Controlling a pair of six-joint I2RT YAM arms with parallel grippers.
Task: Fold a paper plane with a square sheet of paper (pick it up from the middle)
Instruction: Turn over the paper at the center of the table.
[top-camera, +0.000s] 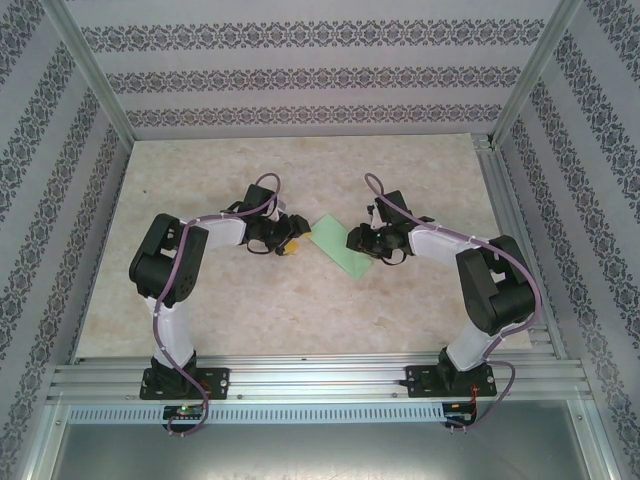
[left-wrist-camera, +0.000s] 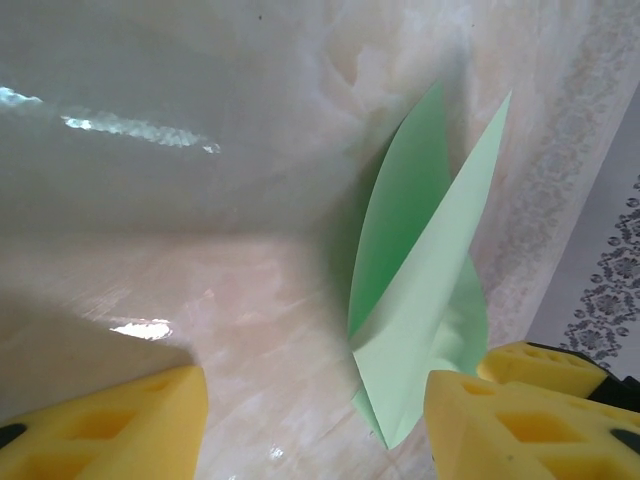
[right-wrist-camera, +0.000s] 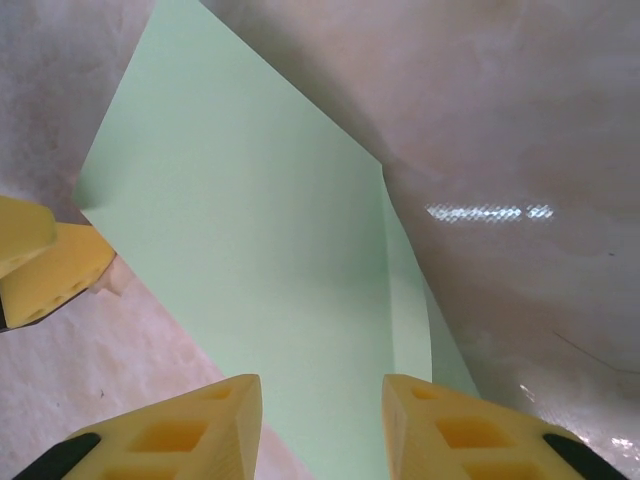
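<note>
The light-green sheet of paper (top-camera: 335, 245) lies folded on the table between my two grippers. In the left wrist view its flaps (left-wrist-camera: 420, 290) stand up loosely off the surface, with a pointed corner low beside my right-hand finger (left-wrist-camera: 520, 425). My left gripper (left-wrist-camera: 315, 430) is open wide, the paper off to one side and not held. My right gripper (right-wrist-camera: 320, 425) is open too, its fingers apart over the paper (right-wrist-camera: 260, 230), where a crease and an upper layer (right-wrist-camera: 405, 300) show. In the top view the left gripper (top-camera: 290, 245) and right gripper (top-camera: 358, 240) flank the sheet.
The table (top-camera: 300, 310) is pale marbled stone with patterned walls on three sides and a metal rail (top-camera: 320, 380) at the near edge. The other arm's yellow fingers show at the paper's edge in each wrist view (right-wrist-camera: 40, 265) (left-wrist-camera: 545, 365).
</note>
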